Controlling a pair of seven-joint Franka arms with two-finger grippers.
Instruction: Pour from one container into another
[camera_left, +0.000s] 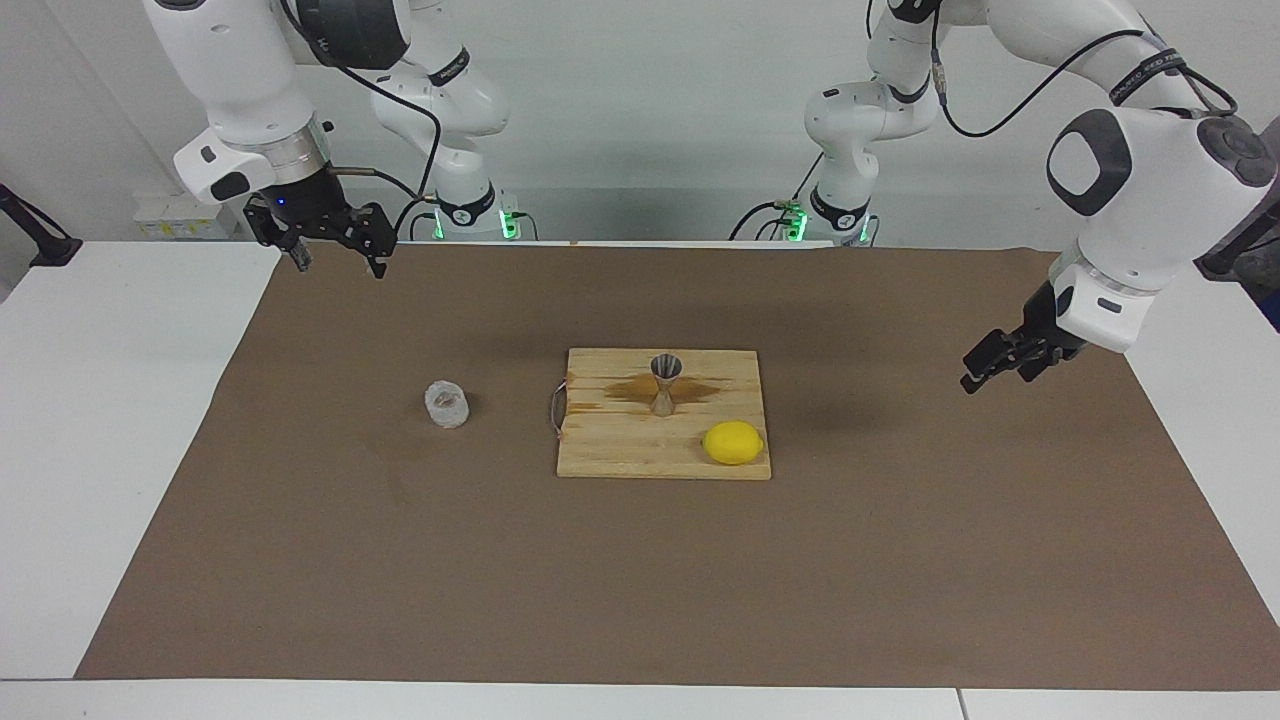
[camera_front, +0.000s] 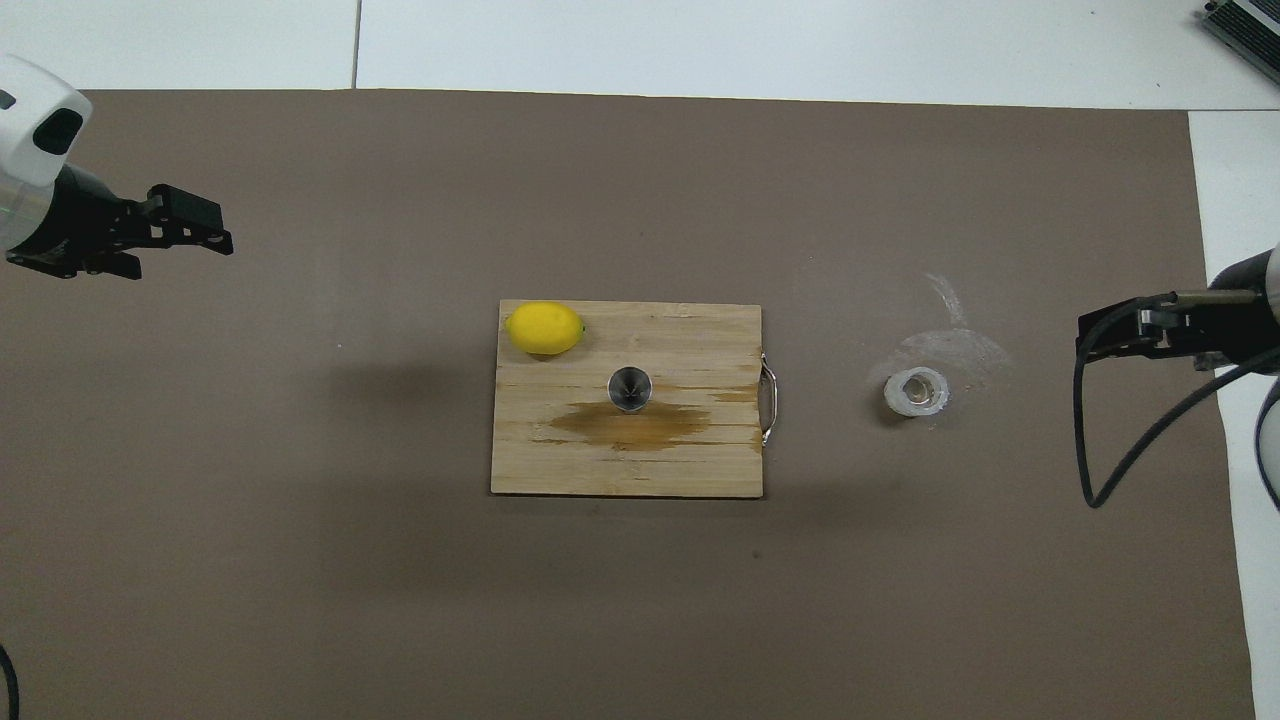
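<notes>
The clear faceted glass cup stands upright on the brown mat, between the wooden board and the right arm's end of the table. The metal hourglass jigger stands upright on the wooden board. My left gripper hangs open and empty over the mat at the left arm's end, well apart from the board. Over the mat's edge at the right arm's end, my right gripper waits open and empty.
A yellow lemon lies on the board's corner toward the left arm's end. A brown wet stain marks the board beside the jigger. A white smear marks the mat by the cup.
</notes>
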